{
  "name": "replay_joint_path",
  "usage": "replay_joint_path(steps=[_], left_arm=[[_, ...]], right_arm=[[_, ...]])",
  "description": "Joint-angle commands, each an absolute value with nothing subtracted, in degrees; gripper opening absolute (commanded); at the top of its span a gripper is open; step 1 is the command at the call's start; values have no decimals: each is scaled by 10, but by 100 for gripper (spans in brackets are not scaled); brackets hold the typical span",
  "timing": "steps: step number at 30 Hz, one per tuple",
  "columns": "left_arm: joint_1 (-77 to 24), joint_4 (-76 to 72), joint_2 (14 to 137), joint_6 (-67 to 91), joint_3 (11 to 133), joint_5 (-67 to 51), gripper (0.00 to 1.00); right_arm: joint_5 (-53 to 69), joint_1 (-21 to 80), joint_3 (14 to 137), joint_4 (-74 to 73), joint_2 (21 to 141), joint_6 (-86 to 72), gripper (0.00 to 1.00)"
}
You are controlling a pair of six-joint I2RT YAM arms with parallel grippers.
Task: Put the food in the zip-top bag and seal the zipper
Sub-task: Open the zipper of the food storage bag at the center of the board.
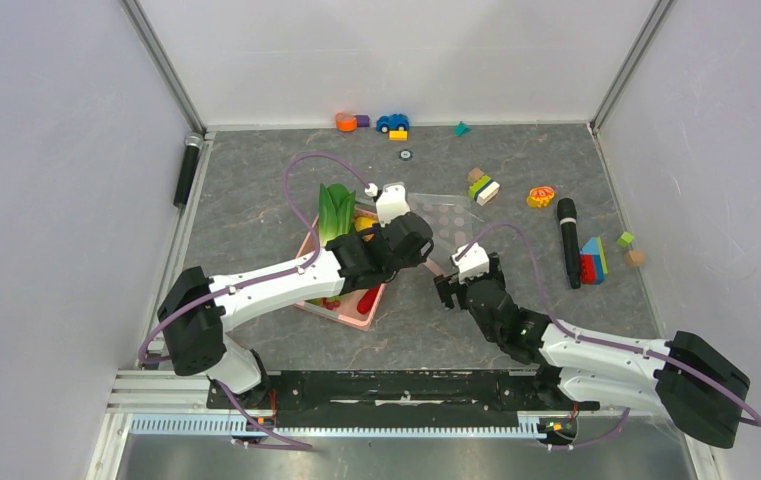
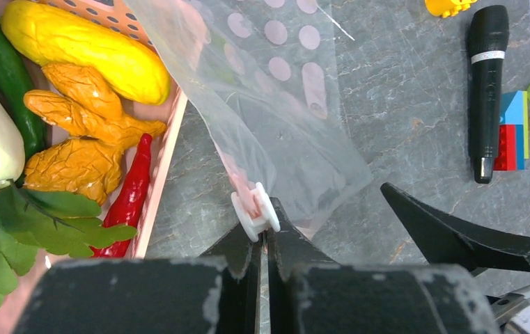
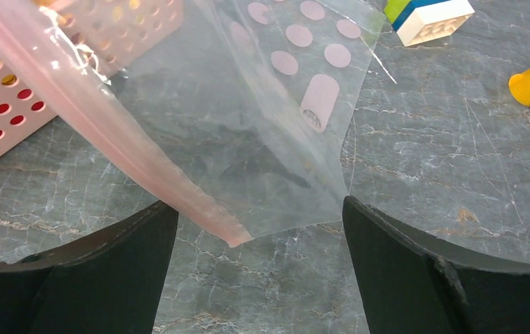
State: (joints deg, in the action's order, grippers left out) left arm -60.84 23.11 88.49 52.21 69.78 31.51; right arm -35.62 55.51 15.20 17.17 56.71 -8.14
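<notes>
The left gripper (image 2: 262, 252) is pinched on the zipper (image 2: 253, 214), holding the zip-top bag (image 2: 283, 104) just beside the pink basket (image 2: 168, 139), where the food (image 2: 81, 56) lies. The right gripper (image 3: 258, 209) gapes around the bag's corner. The film looks limp, light and slippery, so the stiffer zip strip is likely the better hold.

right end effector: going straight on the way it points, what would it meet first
The open right end effector would likely first meet the zip-top bag, at the hanging corner by its zipper end; depth is unclear.

White-shelled arms (image 1: 276, 285), black joints and bases, trailing purple cables (image 1: 321, 155), matte black fingers (image 2: 237, 254), seemingly scuffed grey at edges
</notes>
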Motion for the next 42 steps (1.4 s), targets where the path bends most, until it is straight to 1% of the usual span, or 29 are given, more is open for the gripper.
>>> replay_joint_path(steps=[1, 9, 13, 17, 23, 34, 39, 42], left_arm=[[-608, 246, 876, 548, 715, 345, 2], [-609, 272, 899, 544, 742, 360, 2], [-608, 276, 904, 534, 752, 371, 2], [-609, 276, 906, 527, 755, 377, 2], [-609, 279, 910, 521, 758, 382, 2], [-608, 279, 907, 513, 758, 378, 2], [-608, 279, 903, 516, 754, 370, 2], [-609, 279, 904, 518, 754, 370, 2]], right_arm=[[-404, 561, 181, 168, 559, -98, 93], [-395, 564, 188, 143, 529, -83, 92], [-388, 564, 207, 103, 530, -67, 92], [-406, 564, 227, 61, 534, -58, 92], [-370, 564, 241, 35, 514, -44, 92], [-390, 564, 252, 3, 497, -33, 90], [-343, 564, 251, 13, 512, -17, 90], [-293, 564, 250, 27, 517, -5, 91]])
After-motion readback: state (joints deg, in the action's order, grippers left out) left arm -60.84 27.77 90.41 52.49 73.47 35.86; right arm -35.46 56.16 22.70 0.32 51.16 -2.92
